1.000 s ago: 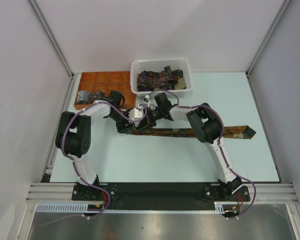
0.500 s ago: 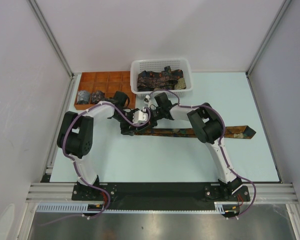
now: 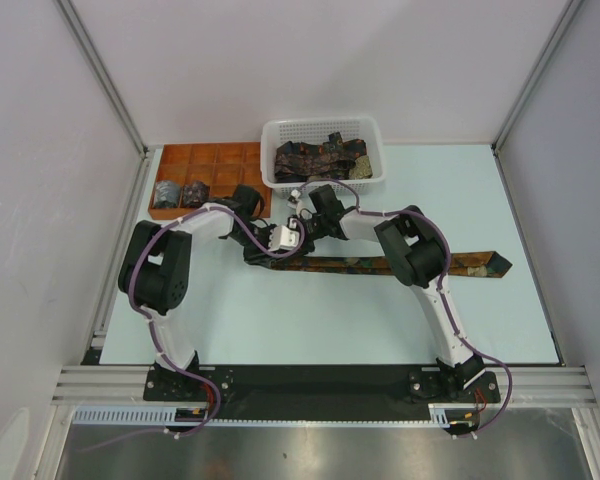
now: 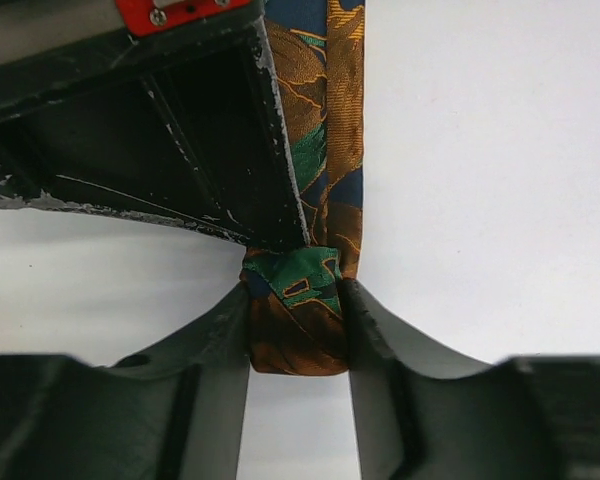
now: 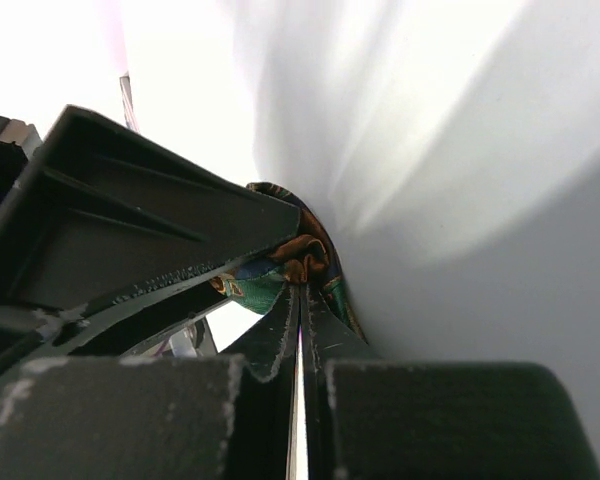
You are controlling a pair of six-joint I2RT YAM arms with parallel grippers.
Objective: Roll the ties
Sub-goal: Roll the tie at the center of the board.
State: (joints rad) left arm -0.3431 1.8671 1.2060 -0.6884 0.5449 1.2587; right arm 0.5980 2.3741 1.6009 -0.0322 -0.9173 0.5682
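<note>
One long dark patterned tie [image 3: 380,264] lies flat across the middle of the table, pointed end to the right. Its left end is wound into a small roll [image 4: 297,320]. My left gripper [image 4: 297,335] has a finger pressed against each side of that roll. My right gripper [image 5: 302,285] is shut, with the tie's fabric [image 5: 305,258] pinched at its tips at the roll's core. In the left wrist view the right gripper's body [image 4: 180,120] lies over the tie. From above, both grippers meet at the roll [image 3: 278,256].
A white mesh basket [image 3: 323,128] at the back holds several loose ties [image 3: 320,158]. The orange-brown compartment tray [image 3: 215,158] at the back left holds two rolled ties [image 3: 167,192] in its front cells. Walls enclose the table on three sides.
My left arm has swung to the right, towards the tie's rolled end, and its fingers have narrowed onto the roll. The right arm has stayed in place.
</note>
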